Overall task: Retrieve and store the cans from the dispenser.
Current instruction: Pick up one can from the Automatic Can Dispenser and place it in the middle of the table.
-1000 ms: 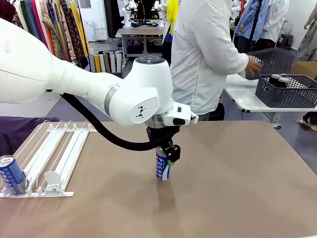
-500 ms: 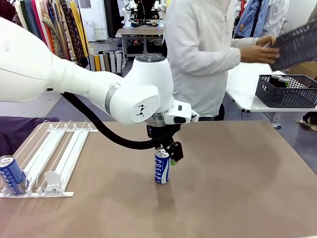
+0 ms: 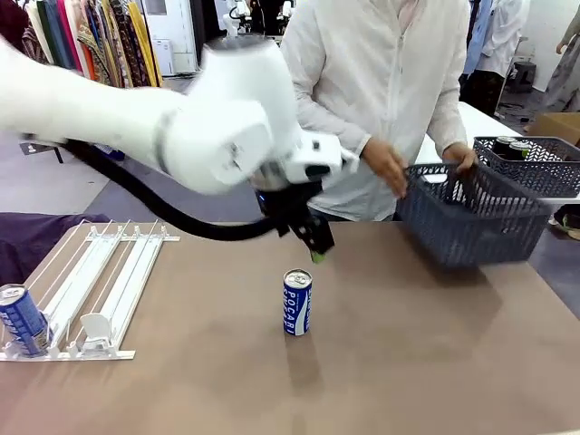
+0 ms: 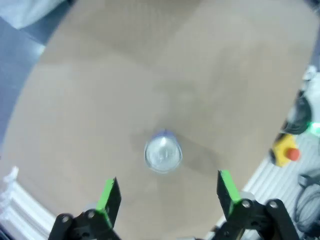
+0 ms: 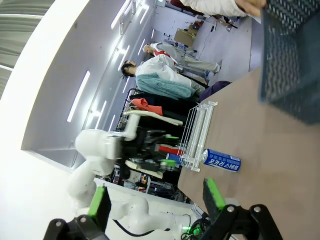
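Well off to the left of the jaws: dispenser, with a blue can upright at its low end.

Mid-table: left gripper just above the Pocari can, jaws spread wide, gripping nothing. From the wrist, silver top below and between the green pads, touching neither. Standing upright on the table.

Probably light, thin-walled, smooth and easily dented. Best taken around mid-body, pads on opposite sides, squeezed gently, kept vertical.

To the right of the jaws: grey basket, held in a person's hands at the table's far side.

Right gripper: wide open too, empty.
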You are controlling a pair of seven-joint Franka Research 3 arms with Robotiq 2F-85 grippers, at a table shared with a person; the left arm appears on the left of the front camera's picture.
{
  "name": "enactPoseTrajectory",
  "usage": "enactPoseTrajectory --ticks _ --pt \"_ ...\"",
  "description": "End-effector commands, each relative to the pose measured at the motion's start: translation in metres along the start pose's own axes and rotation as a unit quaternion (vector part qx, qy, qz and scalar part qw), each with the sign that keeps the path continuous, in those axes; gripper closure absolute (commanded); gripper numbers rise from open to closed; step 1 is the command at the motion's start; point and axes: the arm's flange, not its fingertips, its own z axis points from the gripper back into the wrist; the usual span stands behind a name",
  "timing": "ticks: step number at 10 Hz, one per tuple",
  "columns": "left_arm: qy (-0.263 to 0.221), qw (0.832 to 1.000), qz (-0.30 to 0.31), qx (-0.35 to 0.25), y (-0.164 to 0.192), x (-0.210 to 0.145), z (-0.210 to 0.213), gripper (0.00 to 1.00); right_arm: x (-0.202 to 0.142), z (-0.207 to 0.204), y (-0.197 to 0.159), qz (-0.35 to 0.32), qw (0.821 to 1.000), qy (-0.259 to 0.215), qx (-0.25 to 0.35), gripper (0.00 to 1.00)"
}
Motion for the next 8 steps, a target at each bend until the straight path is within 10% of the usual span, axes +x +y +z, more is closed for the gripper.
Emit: enactPoseTrajectory --ticks 1,4,8 --pt "0.004 0.999 0.01 -0.034 0.034 -0.073 0.087 0.0 0.003 0.0 0.004 0.001 1.0 -0.004 0.006 0.0" --pt "-0.084 0.983 0.104 -0.127 0.111 -0.191 0.176 0.0 0.003 0.0 0.004 0.001 1.0 -0.004 0.006 0.0" --pt "-0.221 0.888 0.337 -0.222 0.224 -0.407 0.215 0.0 0.003 0.0 0.004 0.001 1.0 -0.004 0.006 0.0"
